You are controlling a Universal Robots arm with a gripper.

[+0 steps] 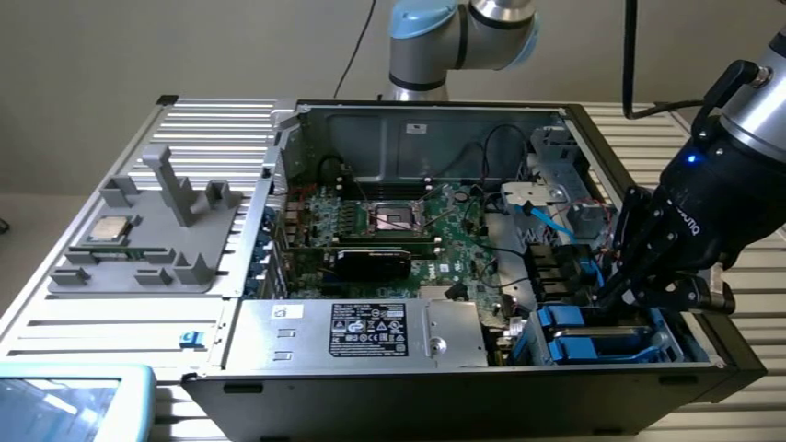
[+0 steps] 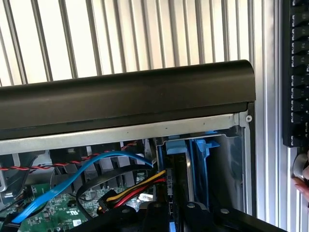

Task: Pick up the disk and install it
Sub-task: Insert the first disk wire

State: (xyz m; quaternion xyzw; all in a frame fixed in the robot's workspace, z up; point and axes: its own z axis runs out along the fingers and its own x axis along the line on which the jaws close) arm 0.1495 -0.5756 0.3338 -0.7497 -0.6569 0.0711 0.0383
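My gripper reaches down into the blue drive bay at the front corner of the open computer case, on the exterior view's right. In the wrist view the disk stands edge-on as a dark slab between my fingers, its blue rail end pointing into the bay. The gripper is shut on it. The bay's blue plastic guides lie right beside the disk. The disk's labelled face is hidden.
The motherboard fills the case's middle, with a silver power supply box in front. Red, yellow and blue cables run close to the bay. The case's black wall borders it. A grey fixture holding a small chip stands at the exterior view's left.
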